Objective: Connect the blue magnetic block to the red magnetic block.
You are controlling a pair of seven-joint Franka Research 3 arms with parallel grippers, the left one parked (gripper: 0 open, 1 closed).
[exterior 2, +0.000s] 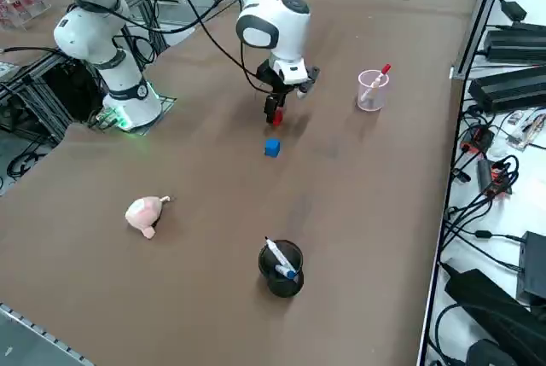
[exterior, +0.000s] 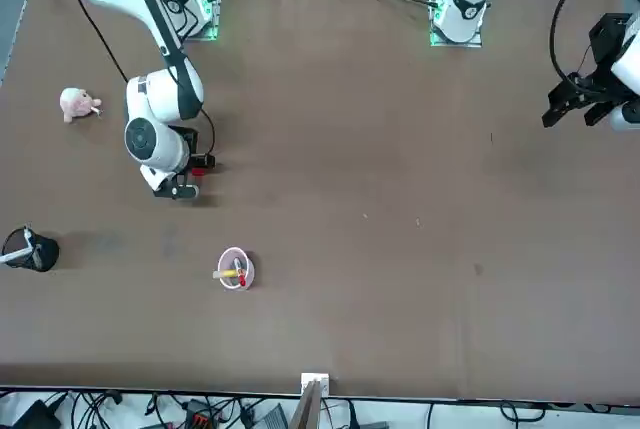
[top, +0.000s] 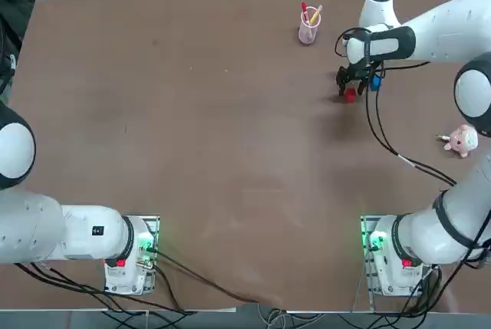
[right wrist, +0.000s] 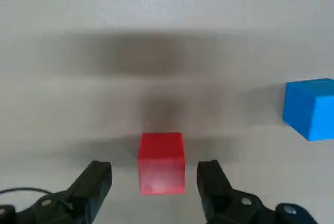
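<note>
Claw (right wrist: pixel 154 185) spread wide around the red block (right wrist: pixel 162 163), apart from both sides; the blue block (exterior 2: pixel 272 148) sits on the table near it — not touching. If you close off-centre, one finger could knock the red block askew.

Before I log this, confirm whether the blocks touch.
No, bare table separates the red cube from the blue cube.

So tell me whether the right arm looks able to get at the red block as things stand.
Probably yes: the right gripper is open, its fingers on either side of the red block, and the blue block sits off to one side.
</note>
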